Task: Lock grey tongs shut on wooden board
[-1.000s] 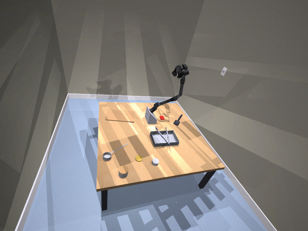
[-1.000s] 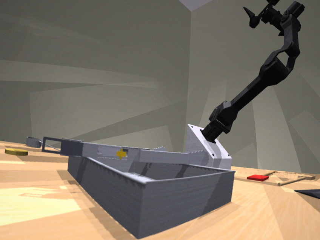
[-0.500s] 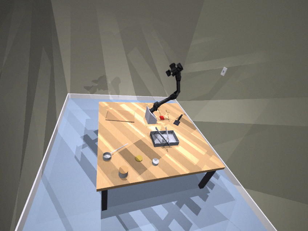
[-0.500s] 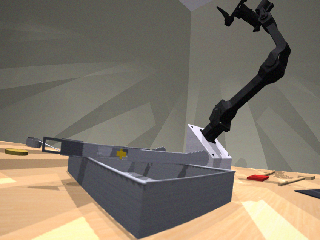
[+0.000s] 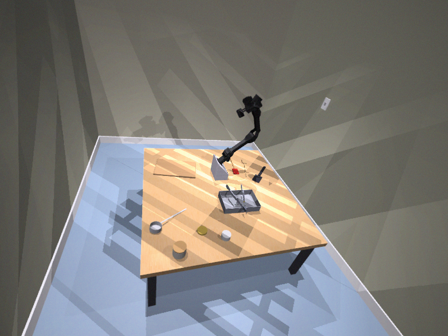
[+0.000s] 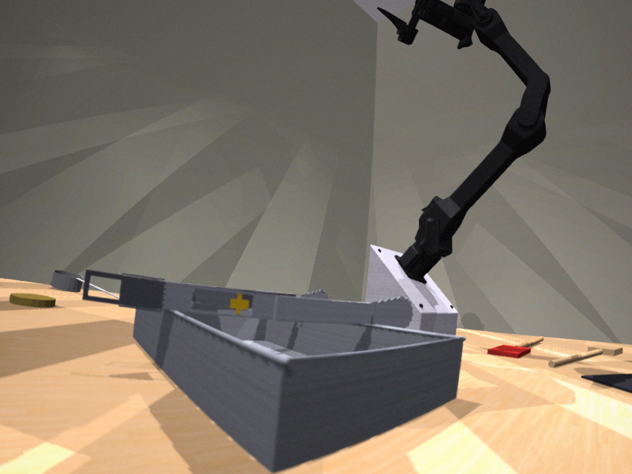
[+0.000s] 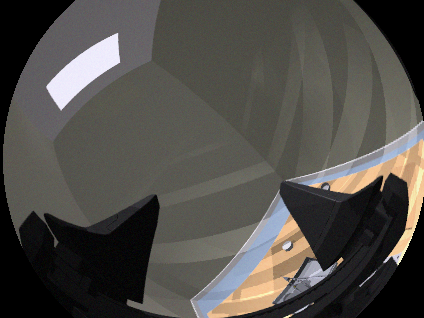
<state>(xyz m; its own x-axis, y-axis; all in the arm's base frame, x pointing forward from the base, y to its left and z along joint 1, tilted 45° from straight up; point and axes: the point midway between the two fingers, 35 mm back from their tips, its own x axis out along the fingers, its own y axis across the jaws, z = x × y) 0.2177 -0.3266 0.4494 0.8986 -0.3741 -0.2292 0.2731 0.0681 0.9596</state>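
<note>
The grey tongs (image 5: 236, 198) (image 6: 321, 308) (image 7: 297, 281) lie spread open across the roasting tin (image 5: 253, 208) (image 6: 357, 397). Their two serrated tips point towards the arm's base, and the hinge end, with a square loop, sticks out over the tin's far side from the base. A yellow cross marks one tong arm. The wooden board (image 5: 173, 168) lies flat at the table's back left, with nothing on it. My gripper (image 5: 248, 104) (image 7: 222, 195) is open and empty, high above the table and well away from the tongs. In the exterior view it is partly cut off by the top edge.
The white arm base (image 5: 218, 170) (image 6: 393, 285) stands between the board and a red-headed tool (image 5: 235, 171) (image 6: 508, 351). A black spatula (image 5: 257, 178) lies right. A long-handled pan (image 5: 155, 226), a yellow disc (image 5: 202, 230), a white-topped pot (image 5: 226, 234) and a brown-topped pot (image 5: 179, 249) are at the front.
</note>
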